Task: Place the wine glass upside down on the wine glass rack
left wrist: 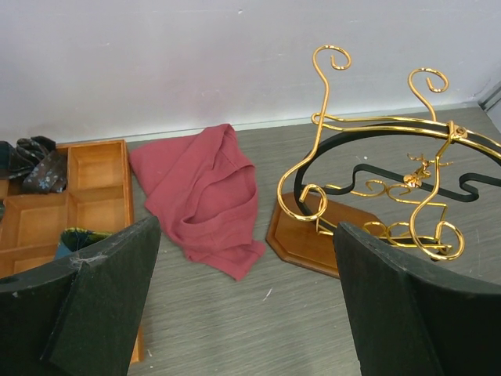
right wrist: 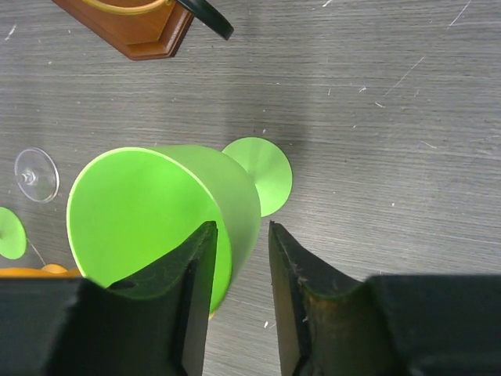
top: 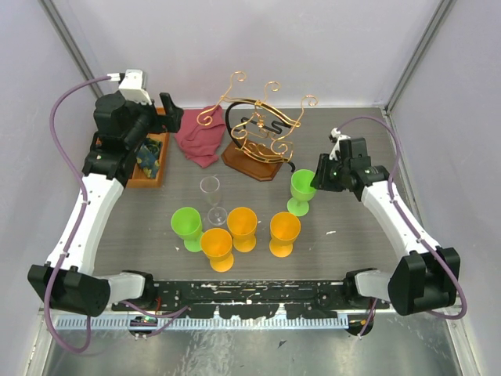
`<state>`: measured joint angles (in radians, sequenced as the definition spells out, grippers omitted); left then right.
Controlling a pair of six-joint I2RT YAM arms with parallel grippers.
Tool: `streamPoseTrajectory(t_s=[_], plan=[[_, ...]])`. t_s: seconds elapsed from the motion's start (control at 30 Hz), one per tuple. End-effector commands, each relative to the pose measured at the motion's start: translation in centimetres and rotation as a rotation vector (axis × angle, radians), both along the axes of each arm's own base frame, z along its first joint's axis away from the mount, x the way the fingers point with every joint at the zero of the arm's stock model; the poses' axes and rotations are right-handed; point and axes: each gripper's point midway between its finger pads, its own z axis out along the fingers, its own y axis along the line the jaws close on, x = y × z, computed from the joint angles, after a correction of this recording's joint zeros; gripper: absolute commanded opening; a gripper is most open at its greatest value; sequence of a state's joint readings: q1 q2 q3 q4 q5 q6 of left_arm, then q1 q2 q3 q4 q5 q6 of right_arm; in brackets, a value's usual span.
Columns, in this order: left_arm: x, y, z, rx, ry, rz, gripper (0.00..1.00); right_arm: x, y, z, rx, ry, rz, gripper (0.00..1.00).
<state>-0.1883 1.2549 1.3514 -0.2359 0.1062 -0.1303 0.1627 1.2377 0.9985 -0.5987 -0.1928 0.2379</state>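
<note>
Rim grasp on green plastic wine glass point(right wrist: 149, 211), upright on grey tabletop point(top: 344, 258) just in front of gold wire wine glass rack with dark arched post and brown wooden base point(top: 262, 129), not yet on it. Straddled from above by right gripper point(right wrist: 241, 231): one finger inside bowl, other outside, wall between. Narrowed, but sliver of gap on outer side, so cannot tell if pinching yet. Probably taken by rim to leave stem and round foot point(right wrist: 258, 172) free for flipping over and slotting into rack's scroll arms. Left gripper point(left wrist: 244, 235) spread wide, empty, raised at back-left above crumpled red cloth point(left wrist: 203, 196) and compartmented wooden tray point(left wrist: 94, 196), likely kept clear of the work. Clear stemmed glass point(top: 210, 196), three orange goblets point(top: 243, 223), second green goblet point(top: 186, 222) standing nearby.
</note>
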Motion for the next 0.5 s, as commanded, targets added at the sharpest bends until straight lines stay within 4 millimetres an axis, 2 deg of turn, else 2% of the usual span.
streamPoseTrajectory(t_s=[0.0,0.13,0.2,0.27,0.33,0.47], plan=[[0.1,0.1,0.8,0.018,-0.019,0.013,0.98,1.5,-0.1,1.2,-0.026,-0.063,-0.001,0.33],[0.1,0.1,1.2,0.019,-0.022,0.017,0.98,1.9,-0.5,1.8,-0.053,-0.078,-0.015,0.10],[0.0,0.0,1.9,0.015,-0.033,0.019,0.98,2.2,-0.9,2.5,-0.075,-0.091,-0.028,0.02],[0.8,-0.2,1.3,0.017,0.000,0.021,0.98,2.4,-1.9,3.6,-0.117,-0.104,-0.061,0.00],[1.1,-0.3,1.8,0.008,0.021,0.027,0.98,2.7,-3.3,4.8,-0.181,-0.118,-0.109,0.00],[1.8,-0.3,3.3,-0.019,0.041,0.046,0.98,3.0,-7.9,8.5,-0.379,-0.145,-0.271,0.00]])
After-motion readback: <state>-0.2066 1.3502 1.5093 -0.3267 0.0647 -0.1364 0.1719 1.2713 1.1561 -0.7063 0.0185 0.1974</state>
